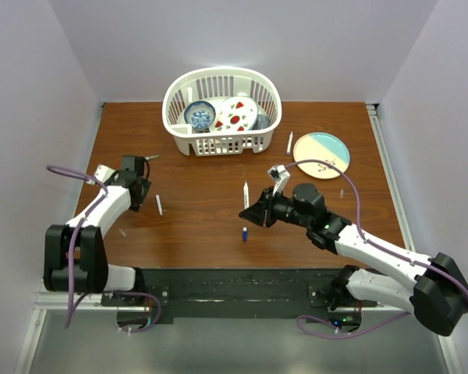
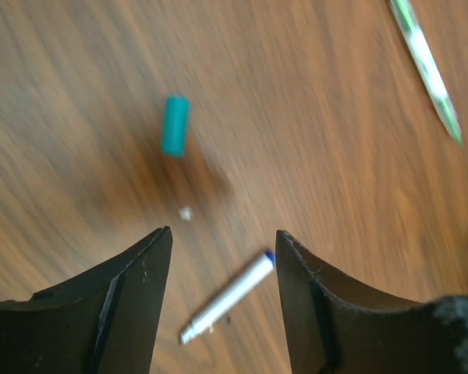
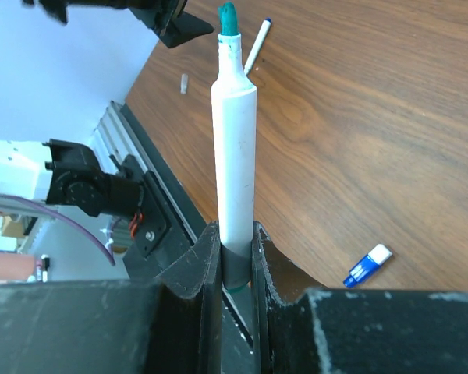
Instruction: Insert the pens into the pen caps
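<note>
My right gripper is shut on a white pen with a green tip, which points away from the jaws; in the top view it seems to be the white stick at the fingers. A blue and white cap lies on the table just below it. My left gripper is open and hovers over a silver-white pen with a blue end. A green cap lies beyond it. A green-patterned pen lies further right. The blue-ended pen lies right of the left arm.
A white basket holding plates stands at the back middle. A yellow and blue plate lies at the back right, with a white pen beside it. A small pale cap lies near the table's front left edge.
</note>
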